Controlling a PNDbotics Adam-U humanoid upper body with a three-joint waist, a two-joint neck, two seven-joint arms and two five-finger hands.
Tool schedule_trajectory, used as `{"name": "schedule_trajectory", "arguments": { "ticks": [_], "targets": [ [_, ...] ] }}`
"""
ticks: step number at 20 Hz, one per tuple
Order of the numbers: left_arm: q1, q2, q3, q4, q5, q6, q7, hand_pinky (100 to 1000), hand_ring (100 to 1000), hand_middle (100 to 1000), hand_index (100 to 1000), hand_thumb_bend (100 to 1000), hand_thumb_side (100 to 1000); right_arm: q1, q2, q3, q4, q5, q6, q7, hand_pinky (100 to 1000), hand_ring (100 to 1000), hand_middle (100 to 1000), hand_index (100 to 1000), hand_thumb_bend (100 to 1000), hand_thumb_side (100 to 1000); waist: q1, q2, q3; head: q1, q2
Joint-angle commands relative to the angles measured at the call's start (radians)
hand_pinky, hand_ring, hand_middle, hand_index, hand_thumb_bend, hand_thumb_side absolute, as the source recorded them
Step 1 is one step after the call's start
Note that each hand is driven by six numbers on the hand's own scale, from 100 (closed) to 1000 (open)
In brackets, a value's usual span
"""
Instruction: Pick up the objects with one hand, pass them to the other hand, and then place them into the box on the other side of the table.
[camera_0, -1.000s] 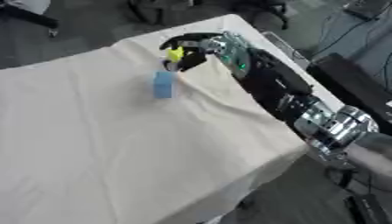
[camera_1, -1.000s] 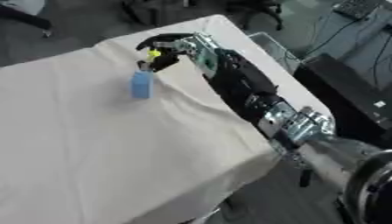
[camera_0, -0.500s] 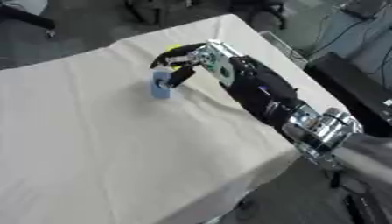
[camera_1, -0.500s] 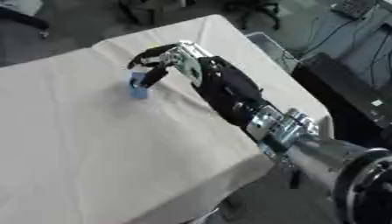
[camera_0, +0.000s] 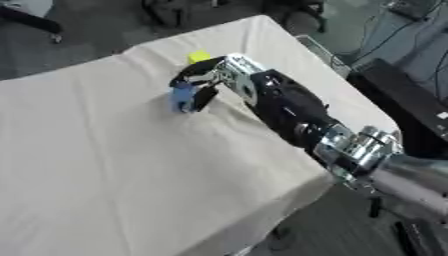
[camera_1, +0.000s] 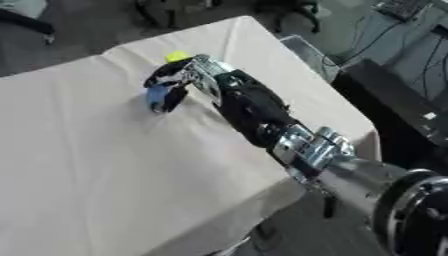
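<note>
The blue block (camera_0: 181, 97) is enclosed by the curled fingers of the right hand (camera_0: 213, 80) on the cloth-covered table (camera_0: 105, 165); a yellow object (camera_0: 199, 57) is seen just beyond.

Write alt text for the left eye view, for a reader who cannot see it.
The right robot hand reaches in from the right edge and curls its fingers around a small blue block standing on a table covered in cream cloth. A small yellow object lies on the cloth just beyond the hand.
</note>
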Motion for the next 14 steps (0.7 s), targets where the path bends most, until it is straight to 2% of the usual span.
{"name": "schedule_trajectory", "arguments": {
  "ticks": [1, 2, 3, 5, 8, 9, 11, 12, 14],
  "targets": [
    [-0.011, 0.014, 0.014, -0.012, 0.004, 0.01, 0.013, 699, 1000, 823, 966, 437, 123, -0.004, -0.01, -0.014, -0.019, 0.042, 0.004, -0.08, 837, 806, 597, 985, 100, 309, 0.003, -0.01, 0.001, 0.0, -0.002],
    [-0.011, 0.014, 0.015, -0.012, 0.002, 0.012, 0.017, 699, 1000, 823, 966, 437, 123, 0.002, -0.011, -0.016, -0.033, 0.057, 0.011, -0.139, 837, 806, 597, 985, 100, 309, 0.003, -0.01, 0.0, 0.002, -0.002],
    [-0.011, 0.016, 0.016, -0.012, 0.0, 0.014, 0.019, 700, 1000, 822, 967, 438, 118, 0.009, -0.013, -0.022, -0.06, 0.068, 0.019, -0.212, 788, 746, 484, 951, 100, 276, 0.003, -0.011, -0.001, 0.008, -0.002],
    [-0.009, 0.02, 0.02, -0.012, -0.005, 0.017, 0.023, 700, 1000, 821, 968, 437, 114, 0.037, -0.015, -0.031, -0.142, 0.074, 0.036, -0.368, 733, 709, 437, 929, 100, 209, 0.003, -0.011, -0.004, 0.028, -0.002],
    [-0.003, 0.028, 0.029, -0.012, -0.015, 0.028, 0.032, 699, 1000, 819, 968, 437, 108, 0.105, -0.018, -0.032, -0.335, 0.066, 0.062, -0.569, 704, 680, 405, 910, 100, 100, 0.003, -0.01, -0.011, 0.11, -0.002],
    [0.0, 0.031, 0.033, -0.012, -0.019, 0.034, 0.035, 699, 1000, 817, 967, 437, 106, 0.135, -0.018, -0.025, -0.42, 0.067, 0.067, -0.622, 698, 669, 399, 903, 208, 100, 0.003, -0.01, -0.014, 0.154, -0.002],
    [0.004, 0.033, 0.037, -0.012, -0.023, 0.047, 0.042, 694, 1000, 820, 956, 413, 109, 0.19, -0.012, -0.005, -0.571, 0.068, 0.069, -0.692, 686, 655, 394, 896, 299, 100, 0.003, -0.009, -0.019, 0.229, -0.002],
    [0.006, 0.032, 0.037, -0.012, -0.02, 0.055, 0.045, 691, 1000, 821, 952, 402, 110, 0.213, -0.003, 0.008, -0.634, 0.063, 0.066, -0.712, 679, 652, 393, 895, 295, 100, 0.003, -0.008, -0.022, 0.261, -0.002],
    [0.007, 0.029, 0.036, -0.012, -0.013, 0.072, 0.046, 689, 1000, 821, 950, 400, 114, 0.25, 0.018, 0.039, -0.729, 0.028, 0.055, -0.729, 652, 648, 388, 893, 174, 100, 0.005, -0.008, -0.025, 0.312, -0.002]
  ]
}}
